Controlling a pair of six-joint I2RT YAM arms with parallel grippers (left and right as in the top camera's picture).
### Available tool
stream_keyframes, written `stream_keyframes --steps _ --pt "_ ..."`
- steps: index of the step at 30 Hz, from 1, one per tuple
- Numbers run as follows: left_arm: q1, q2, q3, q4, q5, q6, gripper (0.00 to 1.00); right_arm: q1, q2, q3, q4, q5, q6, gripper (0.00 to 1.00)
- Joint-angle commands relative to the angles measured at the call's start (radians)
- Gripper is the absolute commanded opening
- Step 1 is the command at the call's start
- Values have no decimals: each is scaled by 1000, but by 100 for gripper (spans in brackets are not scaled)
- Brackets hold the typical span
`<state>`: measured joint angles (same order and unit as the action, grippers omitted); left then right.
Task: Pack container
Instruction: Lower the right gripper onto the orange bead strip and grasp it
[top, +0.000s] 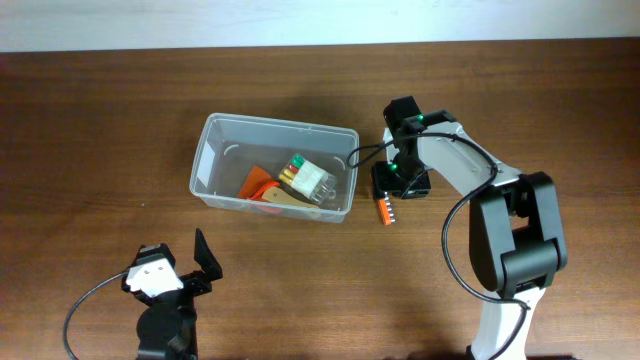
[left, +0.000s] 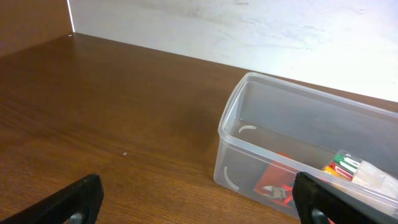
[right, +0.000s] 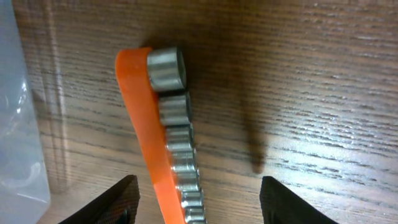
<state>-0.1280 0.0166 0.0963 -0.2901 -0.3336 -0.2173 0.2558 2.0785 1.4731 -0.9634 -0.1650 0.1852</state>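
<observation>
The clear plastic container (top: 273, 167) stands mid-table and holds red-handled pliers (top: 258, 184) and a small clear box of coloured bits (top: 307, 178); it also shows in the left wrist view (left: 311, 140). An orange rail of metal sockets (top: 385, 209) lies on the table right of the container. My right gripper (top: 402, 186) is open right above it, its fingers on either side of the rail (right: 163, 143). My left gripper (top: 190, 270) is open and empty near the front edge, left of the container.
The container's clear wall (right: 18, 124) stands close to the left of the socket rail. The brown wood table (top: 100, 130) ends at a white back wall (left: 249, 25).
</observation>
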Motion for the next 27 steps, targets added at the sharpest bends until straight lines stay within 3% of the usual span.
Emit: stream_keyframes --steps 1,12,24,27 --pt "-3 -5 -3 -2 -4 9 99 -8 -8 -9 7 -11 7 63" --pt "-3 -5 -3 -2 -4 9 99 -8 -7 -18 27 -8 7 58" --pt "-3 -5 -3 -2 -4 9 99 -8 -7 -85 78 -18 8 58" --pt "-3 -5 -3 -2 -4 9 99 -8 -7 -85 79 -31 8 49"
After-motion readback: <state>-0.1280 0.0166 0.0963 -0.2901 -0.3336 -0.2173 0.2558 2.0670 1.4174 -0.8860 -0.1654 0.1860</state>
